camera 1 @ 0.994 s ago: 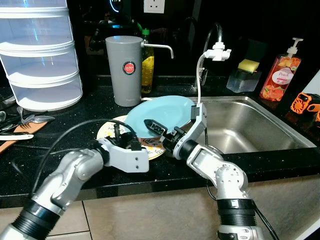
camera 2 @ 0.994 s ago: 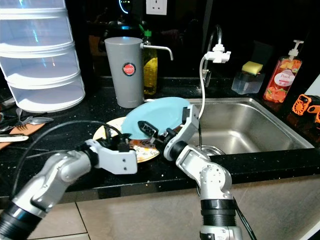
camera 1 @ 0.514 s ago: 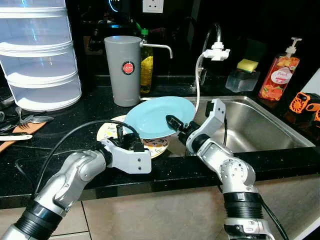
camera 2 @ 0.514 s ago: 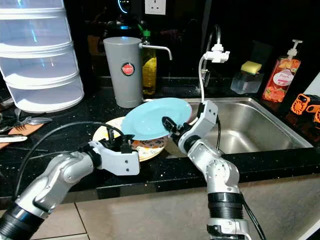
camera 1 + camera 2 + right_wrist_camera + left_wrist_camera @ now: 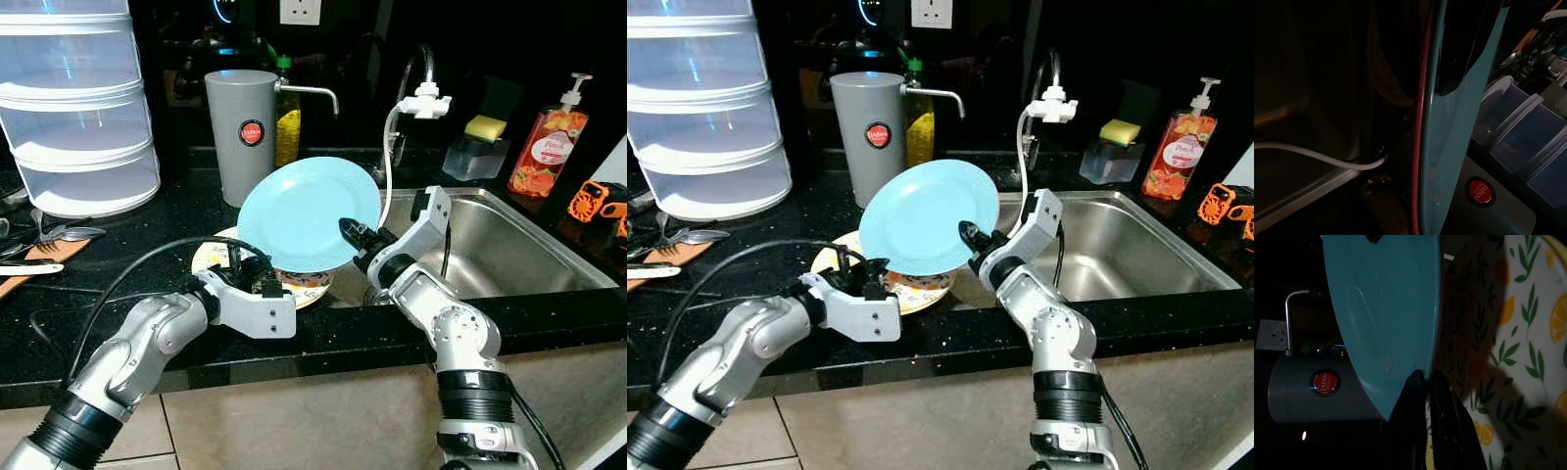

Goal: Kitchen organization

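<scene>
Plate [image 5: 306, 212], pale blue, tipped up nearly on edge above the counter [image 5: 147, 294]: you hold it with the right gripper [image 5: 355, 235], whose two fingers are clamped over the rim on the sink side, and its lower edge hangs just over the printed plate [image 5: 302, 284] lying flat below. The left gripper [image 5: 1422, 416] reaches in from the other side. In its wrist view the fingers lie close together at the blue plate's lower edge, over the lemon-and-leaf print, but whether they pinch the printed plate's rim or merely rest there cannot be told.

Handling (a judgement): the blue plate is stiff, glazed and probably slippery, light enough for one pincer yet breakable if it slides out. A rim hold deep enough to reach the flat of the dish is safest, and you should keep it steep only briefly, since the weight levers on the fingertips.

Surroundings: the grey jug [image 5: 242, 132] with its red badge stands close behind the plate, the tap [image 5: 421, 93] and its white hose [image 5: 387, 162] hang just beside the gripper, and the sink [image 5: 490, 245] opens to the right. Stacked clear drawers [image 5: 78, 108] and cutlery [image 5: 44, 240] sit well apart to the left, while the soap bottle [image 5: 544, 147] and sponge [image 5: 484, 127] lie beyond the basin.
</scene>
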{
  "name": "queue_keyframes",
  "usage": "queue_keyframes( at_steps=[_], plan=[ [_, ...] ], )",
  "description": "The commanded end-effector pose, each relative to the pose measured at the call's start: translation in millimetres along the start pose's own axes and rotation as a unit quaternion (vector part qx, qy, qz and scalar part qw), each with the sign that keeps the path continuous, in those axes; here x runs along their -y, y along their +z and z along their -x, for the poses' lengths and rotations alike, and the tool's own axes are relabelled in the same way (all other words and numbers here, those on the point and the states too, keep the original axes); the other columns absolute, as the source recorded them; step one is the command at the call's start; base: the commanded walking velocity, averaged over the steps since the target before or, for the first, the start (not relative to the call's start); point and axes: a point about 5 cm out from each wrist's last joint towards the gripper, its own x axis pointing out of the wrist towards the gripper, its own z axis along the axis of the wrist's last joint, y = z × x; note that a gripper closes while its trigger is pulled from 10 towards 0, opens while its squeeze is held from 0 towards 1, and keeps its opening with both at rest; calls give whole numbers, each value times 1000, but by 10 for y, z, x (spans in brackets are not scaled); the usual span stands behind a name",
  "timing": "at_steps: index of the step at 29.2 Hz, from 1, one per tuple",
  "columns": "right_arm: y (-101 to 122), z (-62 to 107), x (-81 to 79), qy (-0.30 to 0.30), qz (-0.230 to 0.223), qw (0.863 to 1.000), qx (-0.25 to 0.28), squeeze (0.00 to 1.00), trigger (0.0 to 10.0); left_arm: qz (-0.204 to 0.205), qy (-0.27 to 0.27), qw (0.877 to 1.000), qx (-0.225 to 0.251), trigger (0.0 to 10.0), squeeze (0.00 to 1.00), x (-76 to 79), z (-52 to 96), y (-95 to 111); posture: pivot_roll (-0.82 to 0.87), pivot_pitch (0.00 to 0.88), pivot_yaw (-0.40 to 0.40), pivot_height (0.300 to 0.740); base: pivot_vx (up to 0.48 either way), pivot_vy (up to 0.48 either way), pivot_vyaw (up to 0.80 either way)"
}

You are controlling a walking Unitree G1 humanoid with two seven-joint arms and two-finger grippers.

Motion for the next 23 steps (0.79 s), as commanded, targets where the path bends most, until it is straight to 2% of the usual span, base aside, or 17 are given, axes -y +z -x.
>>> queue_keyframes(
  at_steps=[1, 2, 7, 8, 9, 14, 18, 19, 20, 21, 22, 23],
  plan=[
    [-77, 10, 114, -30, 13, 999, -22, 0, 0, 10, 57, 998, 7, 10000, 1000, -203, -32, 25, 98, 63, -67, 740, 0, 0, 0],
    [-69, 5, 110, -30, 15, 999, -21, 0, 10000, 18, 63, 998, 7, 10000, 1000, -215, -35, 24, 98, 63, -67, 740, 0, 0, 0],
    [-40, -5, 93, -26, 19, 999, -15, 0, 10000, 19, 85, 996, -3, 10000, 1000, -270, -46, 6, 98, 63, -67, 740, 0, 0, 0],
    [-36, -5, 92, -25, 21, 999, -13, 0, 10000, 11, 103, 995, 5, 10000, 47, -319, -40, 24, 98, 63, -67, 740, 0, 0, 0],
    [-31, -5, 110, -31, 21, 999, -11, 0, 10000, 15, 115, 993, 8, 10000, 0, -353, -32, 32, 98, 63, -67, 740, 0, 0, 0],
    [39, -8, 208, -58, 22, 998, 5, 0, 10000, 39, 127, 991, 24, 10000, 0, -372, 21, 70, 102, 65, -66, 740, 0, 0, 0],
    [161, -6, 264, -74, 13, 997, 31, 0, 10000, 56, 109, 992, 25, 10000, 0, -282, 66, 81, 105, 65, -65, 740, 0, 0, 0],
    [240, 0, 290, -78, 2, 996, 47, 0, 10000, 78, 87, 993, 23, 10000, 0, -177, 96, 98, 108, 64, -67, 740, 0, 0, 0],
    [240, 0, 290, -78, 2, 996, 47, 0, 10000, 78, 87, 993, 23, 10000, 0, -177, 96, 98, 108, 64, -67, 740, 0, 0, 0],
    [308, 7, 308, -80, -8, 995, 61, 0, 10000, 102, 70, 992, 24, 10000, 0, -87, 127, 135, 108, 64, -67, 740, 0, 0, 0],
    [308, 7, 308, -80, -8, 995, 61, 0, 10000, 102, 70, 992, 24, 10000, 0, -87, 127, 135, 108, 64, -67, 740, 0, 0, 0],
    [349, 17, 322, -81, -15, 994, 69, 0, 10000, 125, 60, 990, 29, 10000, 0, -24, 158, 187, 110, 62, -69, 740, 0, 0, 0]
  ],
)
